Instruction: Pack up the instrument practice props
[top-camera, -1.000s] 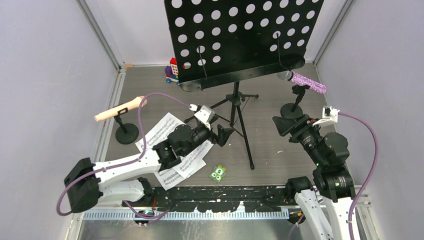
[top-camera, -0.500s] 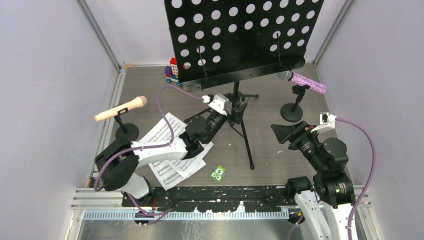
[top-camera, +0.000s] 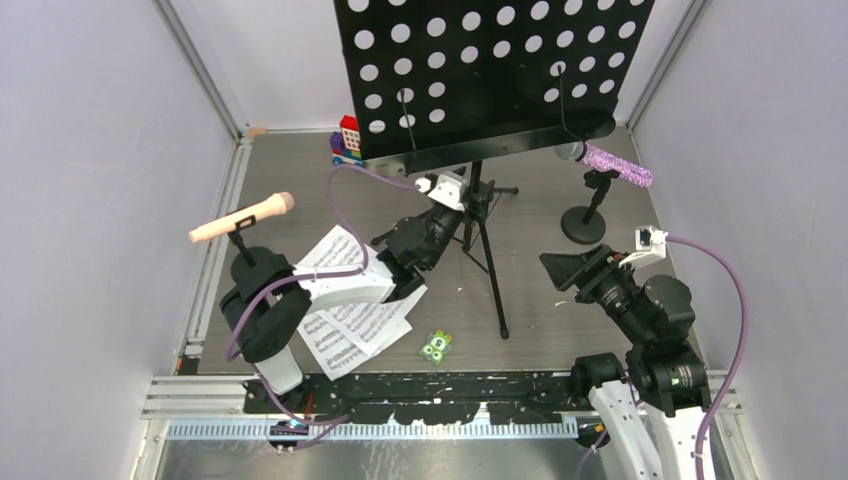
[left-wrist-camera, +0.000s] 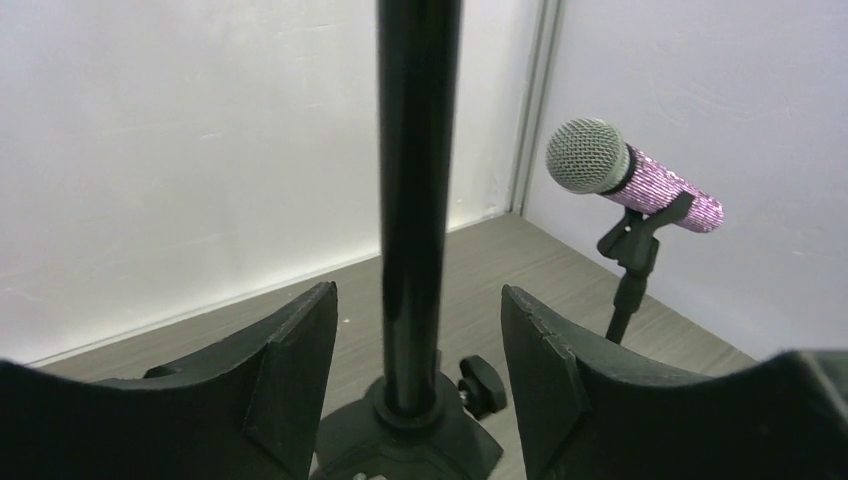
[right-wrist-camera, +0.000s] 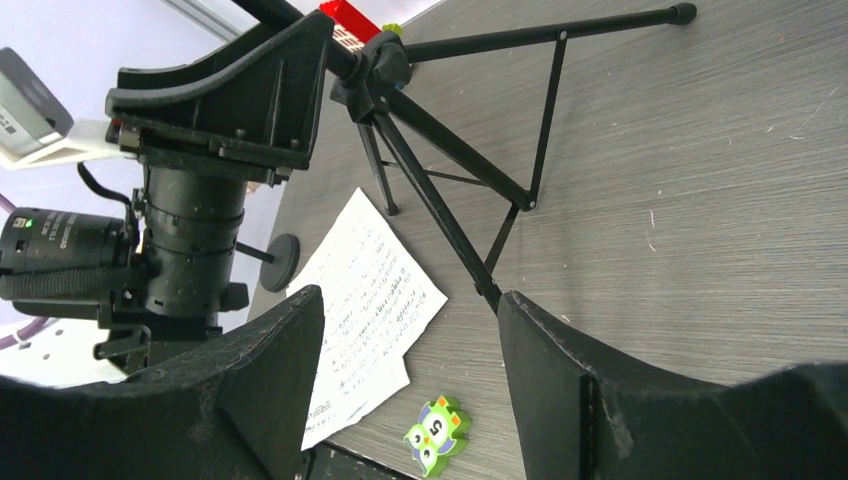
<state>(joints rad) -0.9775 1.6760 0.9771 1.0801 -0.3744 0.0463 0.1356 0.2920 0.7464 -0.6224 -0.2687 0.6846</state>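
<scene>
The black perforated music desk (top-camera: 500, 70) stands on its pole (left-wrist-camera: 415, 200) and tripod legs (top-camera: 490, 270). My left gripper (top-camera: 466, 207) is open around the pole low down, just above the leg hub. A gap shows on each side between the pole and the fingers (left-wrist-camera: 290, 380). White sheet-music pages (top-camera: 350, 310) lie under the left arm. The pink microphone (top-camera: 245, 217) rests on its mount (top-camera: 252, 266) at the left. At the right, the purple-glitter microphone (top-camera: 615, 165) sits on its mount (top-camera: 583, 225). My right gripper (top-camera: 560, 265) hangs open and holds nothing, right of the tripod.
A green owl piece (top-camera: 436, 346) lies near the front edge, seen also as the green owl piece (right-wrist-camera: 437, 432) between my right fingers' view. A red-blue brick vehicle (top-camera: 345, 140) sits at the back beside the desk. Grey walls enclose left, back and right.
My left arm has stretched forward from over the pages to the stand's pole, and its jaws have narrowed around it. The right gripper has drawn back slightly.
</scene>
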